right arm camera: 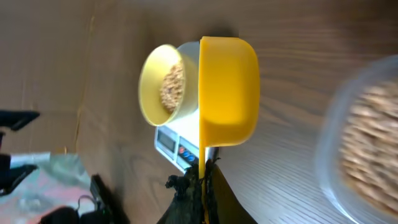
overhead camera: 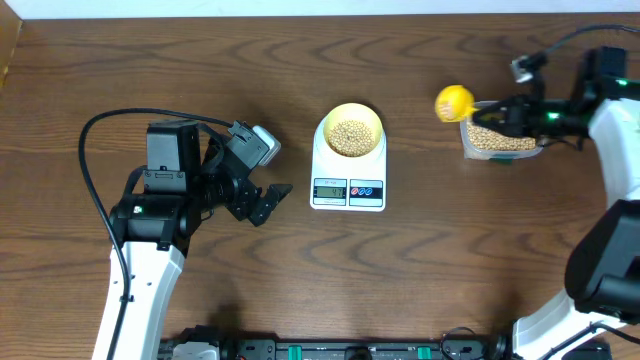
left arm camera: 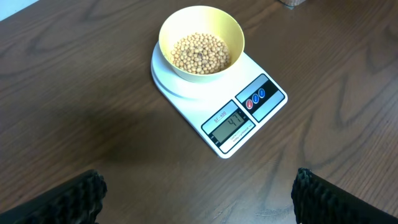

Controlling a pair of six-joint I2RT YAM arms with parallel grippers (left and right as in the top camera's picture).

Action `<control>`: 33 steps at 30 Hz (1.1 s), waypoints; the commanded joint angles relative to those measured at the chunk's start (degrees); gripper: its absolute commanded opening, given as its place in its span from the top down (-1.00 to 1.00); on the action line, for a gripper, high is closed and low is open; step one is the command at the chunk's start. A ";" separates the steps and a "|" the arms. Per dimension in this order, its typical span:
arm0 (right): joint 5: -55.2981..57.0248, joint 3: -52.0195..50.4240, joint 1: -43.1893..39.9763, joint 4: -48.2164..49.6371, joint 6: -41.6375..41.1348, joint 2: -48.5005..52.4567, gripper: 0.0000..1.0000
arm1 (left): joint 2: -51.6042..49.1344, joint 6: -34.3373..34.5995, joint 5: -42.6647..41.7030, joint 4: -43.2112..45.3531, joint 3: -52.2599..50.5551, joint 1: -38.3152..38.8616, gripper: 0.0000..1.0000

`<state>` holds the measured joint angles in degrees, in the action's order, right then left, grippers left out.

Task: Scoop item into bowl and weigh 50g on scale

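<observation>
The pale-yellow bowl (overhead camera: 352,132) (left arm camera: 201,42) (right arm camera: 163,85) stands on the white scale (overhead camera: 347,188) (left arm camera: 230,115) (right arm camera: 176,144) and holds tan beans (left arm camera: 200,52). The scale's display is lit. My left gripper (overhead camera: 270,200) (left arm camera: 199,208) is open and empty above bare table, left of the scale. My right gripper (overhead camera: 495,108) (right arm camera: 204,186) is shut on the thin handle of a bright-yellow scoop (overhead camera: 455,102) (right arm camera: 227,90). The scoop is held upright between the scale and a clear tub of beans (overhead camera: 497,140) (right arm camera: 367,143). Its inside is hidden.
The tub sits at the far right of the wooden table, under my right arm. The left arm's black cable (overhead camera: 90,150) loops over the table's left side. Bare wood lies in front of the scale and between the scale and the tub.
</observation>
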<state>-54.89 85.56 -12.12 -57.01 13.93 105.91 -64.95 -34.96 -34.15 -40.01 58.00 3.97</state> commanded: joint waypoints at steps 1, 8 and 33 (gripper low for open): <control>0.15 1.42 4.63 1.64 -3.61 0.70 0.97 | -0.17 -0.37 0.31 0.04 0.83 -0.02 -0.95; 3.72 1.70 11.89 8.35 -9.16 0.70 0.97 | -0.17 -0.37 0.31 0.02 0.83 -0.02 -0.95; 29.53 6.58 28.57 9.62 -1.60 0.70 0.98 | -0.17 -0.37 0.31 0.02 0.83 -0.02 -0.95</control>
<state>-29.02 90.08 15.07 -47.46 9.19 105.93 -64.95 -34.96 -34.15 -40.01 58.00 3.97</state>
